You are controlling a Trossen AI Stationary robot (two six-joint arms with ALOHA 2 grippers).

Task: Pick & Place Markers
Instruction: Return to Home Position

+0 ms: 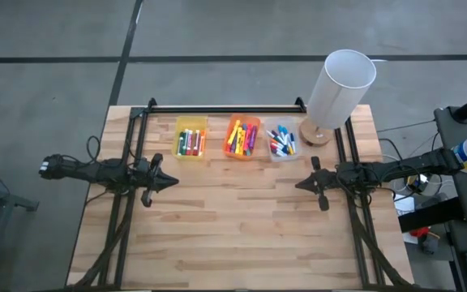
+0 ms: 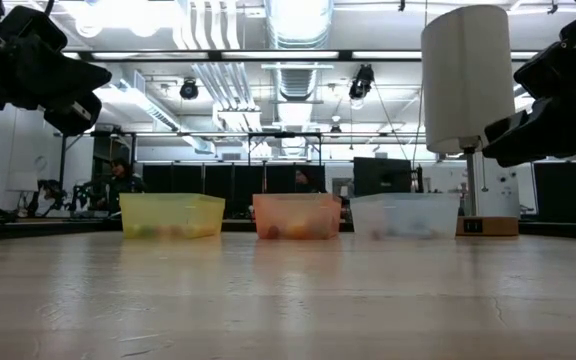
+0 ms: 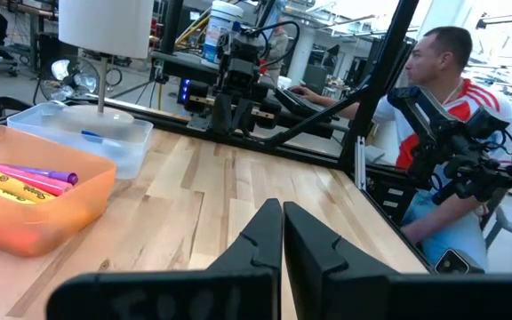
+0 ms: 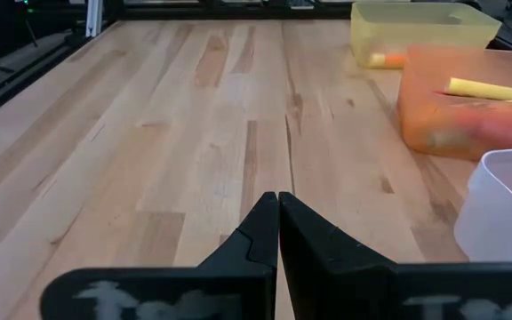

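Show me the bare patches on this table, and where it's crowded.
Widest free patch: the near half of the table. Also bare: the gap between the left pincer and the right pincer, both shut. Crowded: the far side, where yellow bin, orange bin, clear bin and white cylinder stand in a row.

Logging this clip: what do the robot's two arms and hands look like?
The left arm and right arm are matte black, slender and jointed, with thin black cables looping beside them. The left hand and right hand each carry two black wedge-shaped fingers tapering to points. The wrist views show a blurred pale marking on the block behind the fingers; it is unreadable.
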